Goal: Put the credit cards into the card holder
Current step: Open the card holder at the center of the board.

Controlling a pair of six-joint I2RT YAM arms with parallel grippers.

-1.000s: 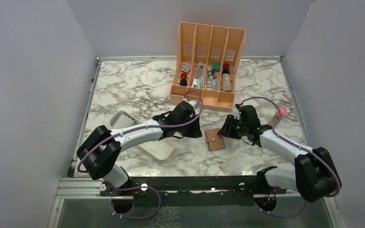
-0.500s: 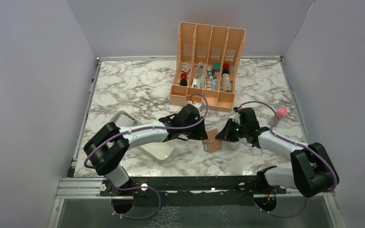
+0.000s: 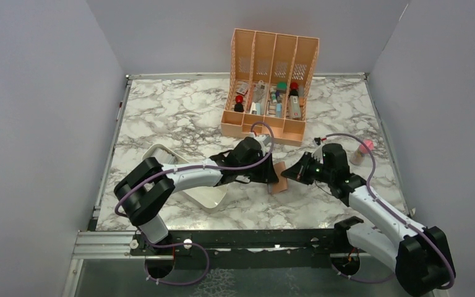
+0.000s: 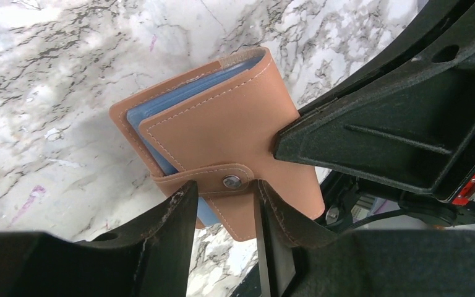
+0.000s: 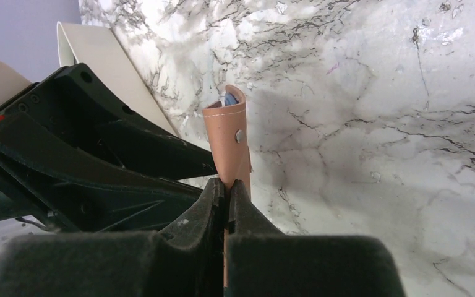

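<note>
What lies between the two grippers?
The card holder, pinched in the right gripper and next to the left gripper; the top view shows it.

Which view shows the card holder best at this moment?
Left wrist: it shows the card holder face-on, folded shut, its snap tab in plain view and the blue inside showing at the edge. Right wrist shows it only edge-on, pinched by the right end effector. From the top it is a small, partly hidden brown patch.
</note>
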